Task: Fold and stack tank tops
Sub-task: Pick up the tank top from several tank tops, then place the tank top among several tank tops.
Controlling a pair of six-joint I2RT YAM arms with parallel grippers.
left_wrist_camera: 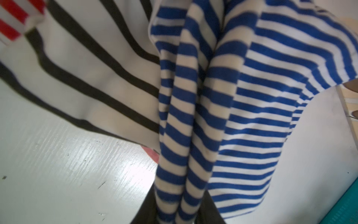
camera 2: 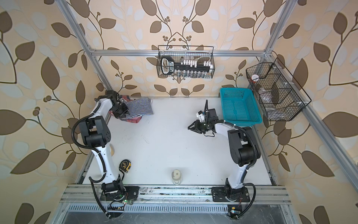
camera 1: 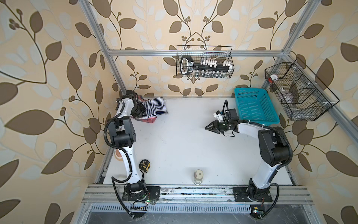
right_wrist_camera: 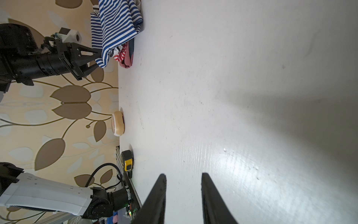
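Note:
The tank tops lie heaped in the far left corner of the white table [camera 1: 184,139]. The navy-and-white one [camera 1: 156,105] [camera 2: 140,106] is on top. Part of it is raised from the heap, and a bunched fold of it [left_wrist_camera: 251,97] runs down between the black fingers of my left gripper [left_wrist_camera: 178,217] [camera 1: 143,114], which is shut on it. Beside it spreads the white top with wide black stripes [left_wrist_camera: 87,67]. The red-and-white top [left_wrist_camera: 11,21] [right_wrist_camera: 121,55] shows at the edge of the heap. My right gripper [right_wrist_camera: 183,174] [camera 1: 208,128] hovers open over bare table at mid right, holding nothing.
A blue perforated basket [camera 1: 255,105] stands at the far right, behind the right arm. A yellow-black tape measure [camera 1: 145,165] and a round beige object [right_wrist_camera: 117,124] lie near the left arm. A small jar [camera 1: 198,176] stands at the front edge. Wire baskets [camera 1: 205,62] [camera 1: 300,91] hang on the frame.

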